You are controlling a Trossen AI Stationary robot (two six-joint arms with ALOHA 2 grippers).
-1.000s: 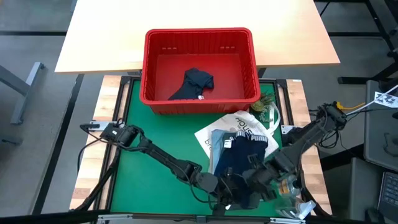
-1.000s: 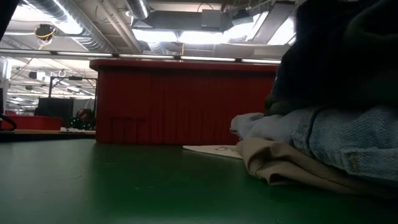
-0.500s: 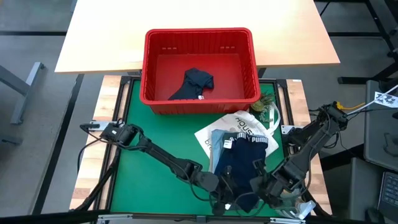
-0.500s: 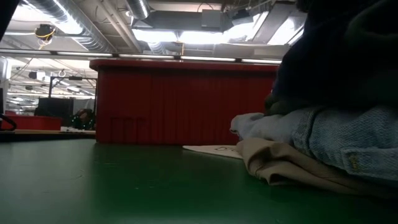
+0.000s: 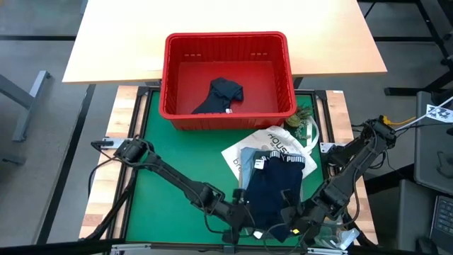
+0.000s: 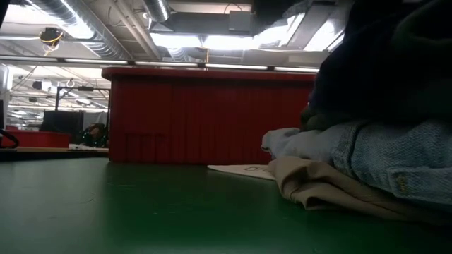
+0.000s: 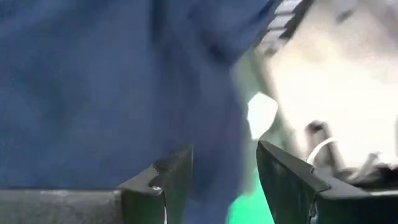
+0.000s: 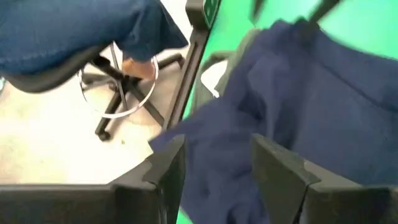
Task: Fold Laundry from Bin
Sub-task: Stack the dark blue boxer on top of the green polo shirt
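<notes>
Navy shorts [image 5: 274, 191] lie spread on top of the folded stack at the near edge of the green mat [image 5: 170, 163]; left gripper [image 5: 241, 228] and right gripper [image 5: 296, 221] each hover over them. One dark garment [image 5: 221, 94] waits in the red bin [image 5: 228, 42], so folding seems mostly done. White tote bag [image 5: 272, 140] sits under the stack, nothing blocking.

Since a second ago, the right arm has drawn toward the near edge of the bench and the left has moved left. The left claw [image 5: 244, 225] has slid back along the near left part of the navy shorts [image 5: 272, 195]. The right claw [image 5: 301, 221], which lay across the shorts' right half, has moved off toward their near right corner. With it gone, the white-lettered waistband [image 5: 287, 162] is uncovered and the shorts lie flatter and more spread out.
</notes>
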